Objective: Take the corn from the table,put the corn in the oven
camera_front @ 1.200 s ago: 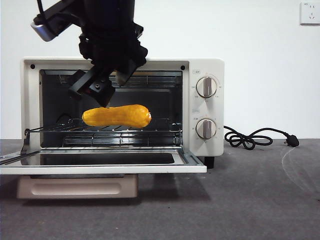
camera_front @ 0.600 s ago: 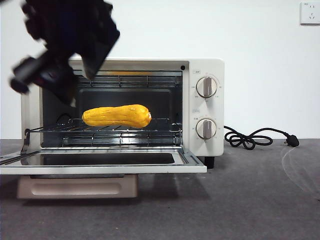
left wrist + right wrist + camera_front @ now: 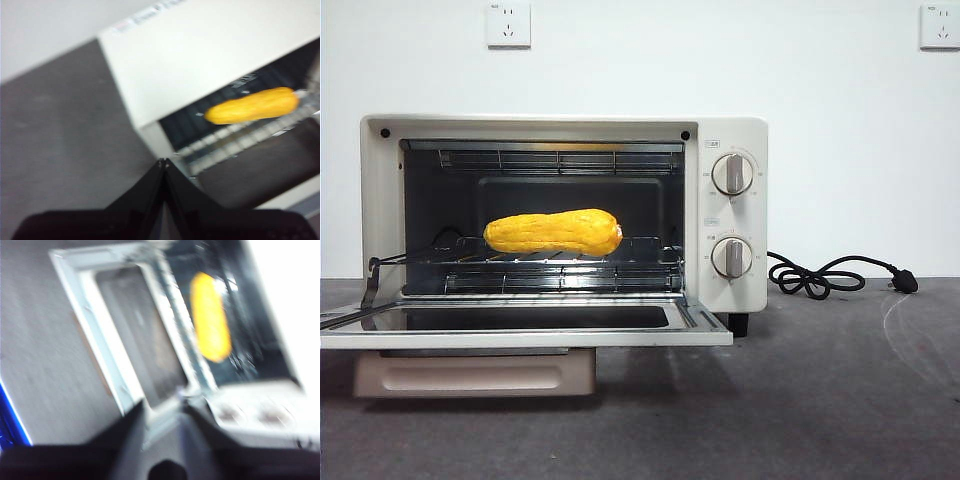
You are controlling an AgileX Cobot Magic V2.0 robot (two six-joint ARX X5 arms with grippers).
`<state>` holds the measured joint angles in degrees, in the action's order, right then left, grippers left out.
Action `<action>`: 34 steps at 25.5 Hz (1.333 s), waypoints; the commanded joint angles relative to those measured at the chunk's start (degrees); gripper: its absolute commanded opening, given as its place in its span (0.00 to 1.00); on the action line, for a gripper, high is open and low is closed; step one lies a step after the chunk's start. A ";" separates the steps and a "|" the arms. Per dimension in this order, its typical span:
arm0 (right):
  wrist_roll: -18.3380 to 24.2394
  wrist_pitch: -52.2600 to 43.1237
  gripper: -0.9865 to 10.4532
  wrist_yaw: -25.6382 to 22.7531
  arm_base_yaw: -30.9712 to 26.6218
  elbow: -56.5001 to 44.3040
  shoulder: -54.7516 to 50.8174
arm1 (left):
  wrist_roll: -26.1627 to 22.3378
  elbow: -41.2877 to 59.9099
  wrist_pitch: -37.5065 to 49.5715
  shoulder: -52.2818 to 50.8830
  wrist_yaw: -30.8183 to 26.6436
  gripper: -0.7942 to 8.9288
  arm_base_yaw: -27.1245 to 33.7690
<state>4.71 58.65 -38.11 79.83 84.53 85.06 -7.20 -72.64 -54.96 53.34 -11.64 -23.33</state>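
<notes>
Corn (image 3: 553, 232) lying lengthwise on the wire rack (image 3: 560, 262) inside the oven (image 3: 725, 225), door (image 3: 520, 325) dropped flat toward the camera, nothing touching the cob. Gone from the front view: the dark arm that hung over the oven mouth a second ago and had swung off toward the left edge half a second back, baring a wall socket (image 3: 509, 24) above the oven. Left gripper (image 3: 163, 162) pulled away beside the oven, tips pressed together and empty, cob seen well apart from it through the opening. Right gripper (image 3: 161, 407) moving fast, clear of the lowered door, fingers apart and blurred, holding nothing. Power cord (image 3: 825, 275) coiled unplugged on the table (image 3: 820, 400) beside the knobs (image 3: 733, 174). Placement looking finished, judging by the cob settled on the rack and both arms clear; door left open
</notes>
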 commanded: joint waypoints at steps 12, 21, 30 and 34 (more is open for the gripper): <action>1.18 2.91 0.08 37.20 -25.64 0.11 -17.11 | -0.33 23.96 7.13 3.76 50.31 0.07 33.88; 16.48 11.47 0.08 75.12 -47.12 0.07 -13.53 | -0.28 31.76 10.47 14.03 53.72 0.07 39.43; 20.00 12.98 0.08 78.64 -56.22 0.07 -9.03 | 1.79 31.74 13.46 25.14 54.03 0.07 39.39; 19.93 11.72 0.08 78.62 -57.83 0.07 -8.55 | 2.73 31.74 14.71 29.31 50.38 0.07 39.36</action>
<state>23.86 70.50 40.12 21.98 84.53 76.23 -4.91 -41.04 -40.51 82.35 38.87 15.90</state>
